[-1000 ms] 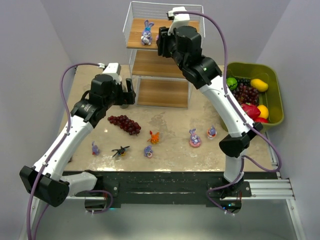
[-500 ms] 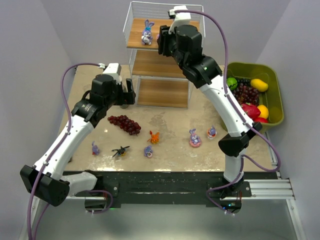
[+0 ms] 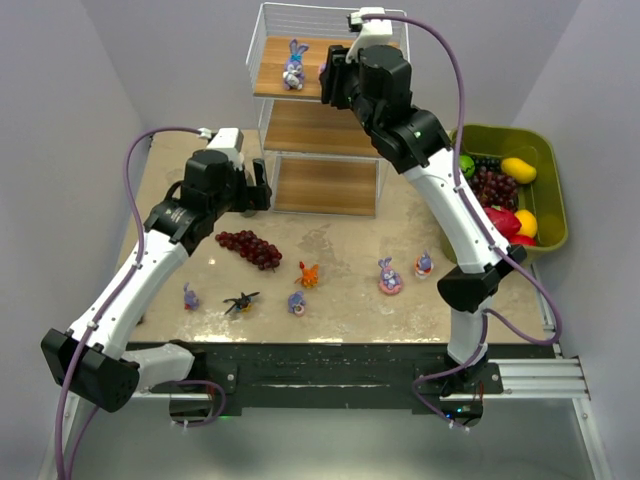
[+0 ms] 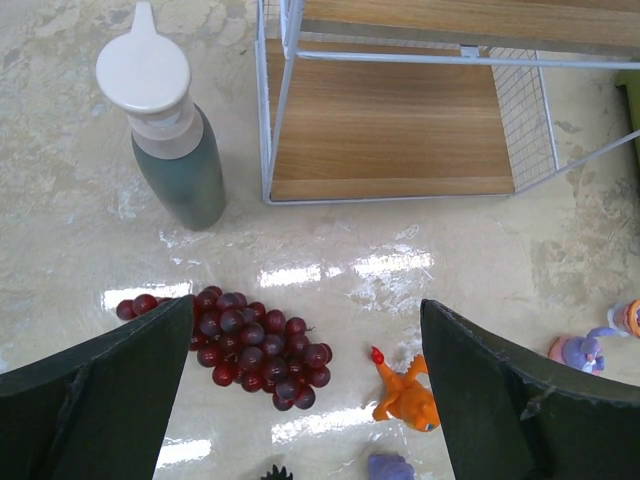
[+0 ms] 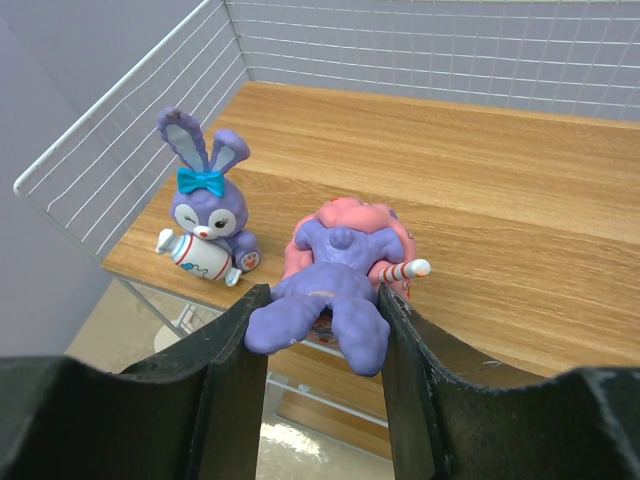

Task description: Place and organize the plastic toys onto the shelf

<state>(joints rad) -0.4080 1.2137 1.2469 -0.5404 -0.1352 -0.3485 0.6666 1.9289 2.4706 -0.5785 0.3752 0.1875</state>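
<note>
Now, pink-ringed bunny (image 5: 338, 262), clamped inside right gripper (image 5: 322, 305)

The shelf (image 4: 390, 140) pairs thin white-coated wire with matt, fine-grained wooden boards. The bench (image 4: 480, 270) is a pale, mottled stone-look surface, glossy enough to mirror the lights. The bow-tied bunny (image 5: 205, 220) and the pink-ringed bunny (image 5: 335, 270) are smooth moulded plastic with a soft sheen. The right gripper (image 5: 322, 305) has matt black jaws. The grape bunch (image 4: 250, 350) shines, while the bottle (image 4: 185, 175) looks dull, its cap smooth.
</note>
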